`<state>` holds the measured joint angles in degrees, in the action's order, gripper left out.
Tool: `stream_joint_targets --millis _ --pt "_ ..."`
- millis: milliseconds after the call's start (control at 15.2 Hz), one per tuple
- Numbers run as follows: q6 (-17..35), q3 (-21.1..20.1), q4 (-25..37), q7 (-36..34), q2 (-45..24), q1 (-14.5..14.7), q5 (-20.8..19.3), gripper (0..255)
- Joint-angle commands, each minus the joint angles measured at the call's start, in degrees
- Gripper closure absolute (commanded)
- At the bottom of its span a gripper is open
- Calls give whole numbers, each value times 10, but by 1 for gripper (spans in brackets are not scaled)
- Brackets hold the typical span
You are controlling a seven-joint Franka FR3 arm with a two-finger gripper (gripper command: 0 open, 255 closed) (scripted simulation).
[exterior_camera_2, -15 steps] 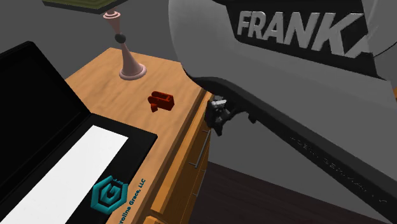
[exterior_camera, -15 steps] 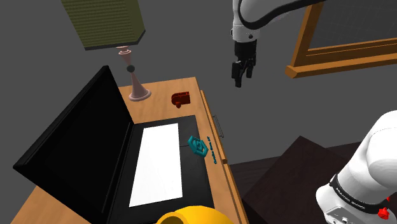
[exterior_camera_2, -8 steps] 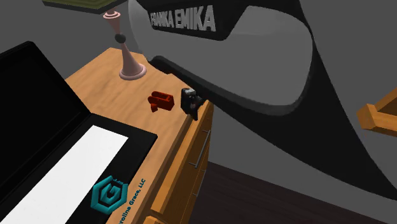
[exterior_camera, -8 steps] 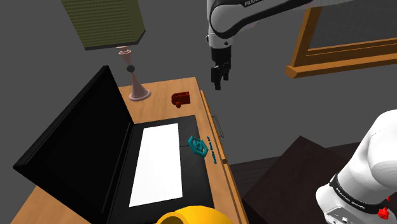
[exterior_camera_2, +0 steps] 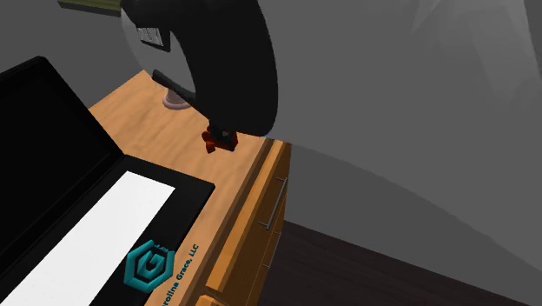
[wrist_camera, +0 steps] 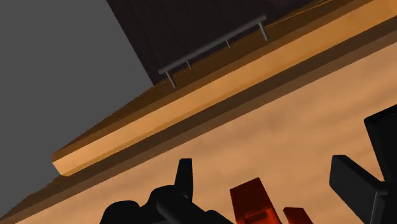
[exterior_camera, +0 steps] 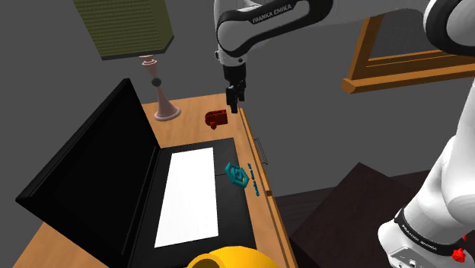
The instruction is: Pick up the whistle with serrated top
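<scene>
Well, the black gripper (exterior_camera: 233, 103) is hanging over the wooden desk (exterior_camera: 190, 109) by its edge, fingers (wrist_camera: 183, 181) spread apart; the red whistle (exterior_camera: 215, 118) is lying on the wood just below, between them and untouched, near the pink lamp foot (exterior_camera: 167, 113).

the whistle (exterior_camera: 216, 118) is dark red, the gripper (exterior_camera: 231, 105) black, the desk (exterior_camera: 199, 106) orange-brown with wood grain. the laptop (exterior_camera: 91, 177) is black with a white panel (exterior_camera: 188, 196), the logo (exterior_camera: 235, 174) teal, the lampshade (exterior_camera: 122, 27) olive and finely ribbed.
</scene>
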<state>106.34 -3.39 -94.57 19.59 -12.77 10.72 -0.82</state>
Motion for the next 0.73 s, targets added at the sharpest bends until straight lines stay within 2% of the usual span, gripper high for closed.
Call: stream_joint_targets --millis 0,330,660 --pt "-4 -8 49 14 -41 9 -4 0" --pt "-26 -27 177 48 -140 32 -17 0" --pt "11 -27 144 47 -143 32 -18 0"
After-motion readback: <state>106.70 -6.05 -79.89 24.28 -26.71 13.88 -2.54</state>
